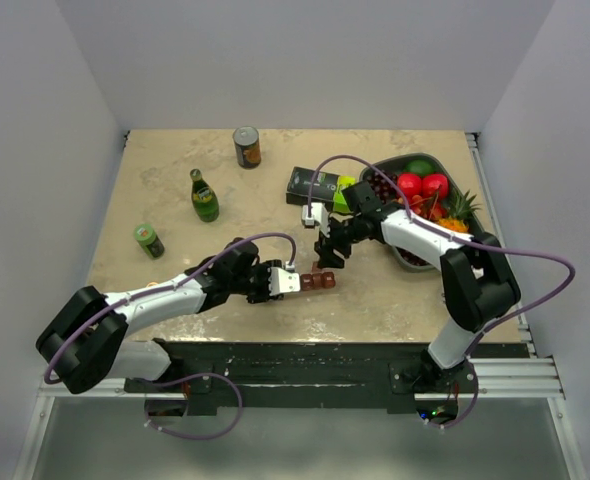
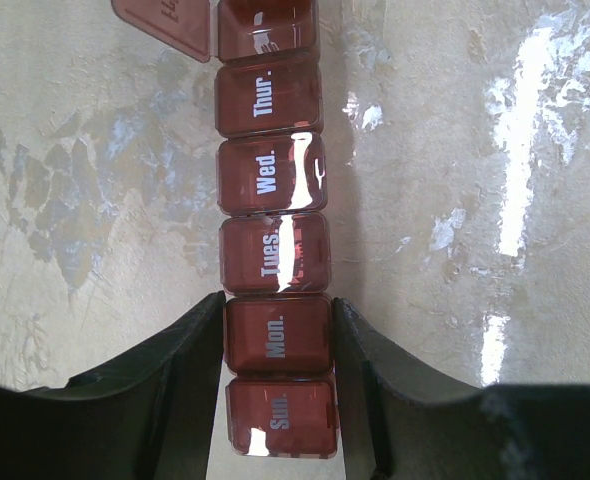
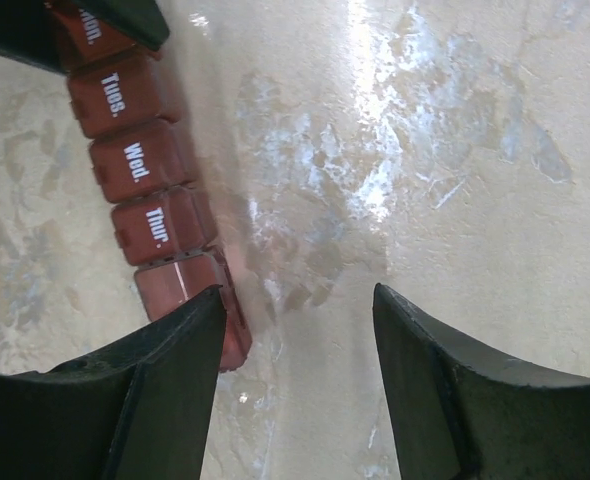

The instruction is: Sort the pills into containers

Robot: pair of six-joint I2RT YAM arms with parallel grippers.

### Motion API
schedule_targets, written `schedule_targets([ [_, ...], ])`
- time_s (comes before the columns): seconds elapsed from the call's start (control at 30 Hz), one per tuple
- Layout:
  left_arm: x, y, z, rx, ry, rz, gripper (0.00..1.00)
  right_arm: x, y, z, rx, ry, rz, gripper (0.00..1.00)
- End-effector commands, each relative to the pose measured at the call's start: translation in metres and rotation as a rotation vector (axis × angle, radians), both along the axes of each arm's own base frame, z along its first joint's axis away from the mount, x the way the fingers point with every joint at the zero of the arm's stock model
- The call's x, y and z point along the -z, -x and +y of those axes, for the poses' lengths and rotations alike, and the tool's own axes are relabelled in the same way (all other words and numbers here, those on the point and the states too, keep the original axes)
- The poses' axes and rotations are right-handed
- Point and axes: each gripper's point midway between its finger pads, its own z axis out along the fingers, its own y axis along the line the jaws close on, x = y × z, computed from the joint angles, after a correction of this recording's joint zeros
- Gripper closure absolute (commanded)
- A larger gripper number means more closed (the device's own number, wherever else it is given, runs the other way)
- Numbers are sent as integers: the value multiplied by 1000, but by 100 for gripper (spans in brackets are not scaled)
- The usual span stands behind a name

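Pinching the containers (image 2: 273, 170) at the Mon. compartment, my left hand (image 2: 278, 335) has one finger pressed against each long side of the dark red strip. The strip lies near the middle of the table's (image 1: 135, 170) near edge, pointing toward the right edge. Lids Sun. through Thur. are down; the next lid (image 2: 165, 20) is flipped open. My right hand (image 3: 300, 320) hangs spread over that far end, one finger beside the open compartment; I cannot tell whether it touches.
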Motion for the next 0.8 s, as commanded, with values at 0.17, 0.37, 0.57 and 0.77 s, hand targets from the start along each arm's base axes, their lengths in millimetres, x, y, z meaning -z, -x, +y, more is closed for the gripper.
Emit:
schedule_targets([
  [0.17, -17, -4, -18, 55, 68, -39, 100, 7, -25, 4, 149, 18, -59, 44],
  [0.37, -15, -9, -16, 30, 58, -44, 100, 15, -26, 6, 161, 53, -41, 43],
  [0.57, -9, -17, -17, -15, 36, -21, 100, -50, -35, -10, 178, -117, -14, 23],
  [0.77, -6, -31, -24, -43, 36, -35, 92, -84, -41, -39, 241, -190, -99, 8],
])
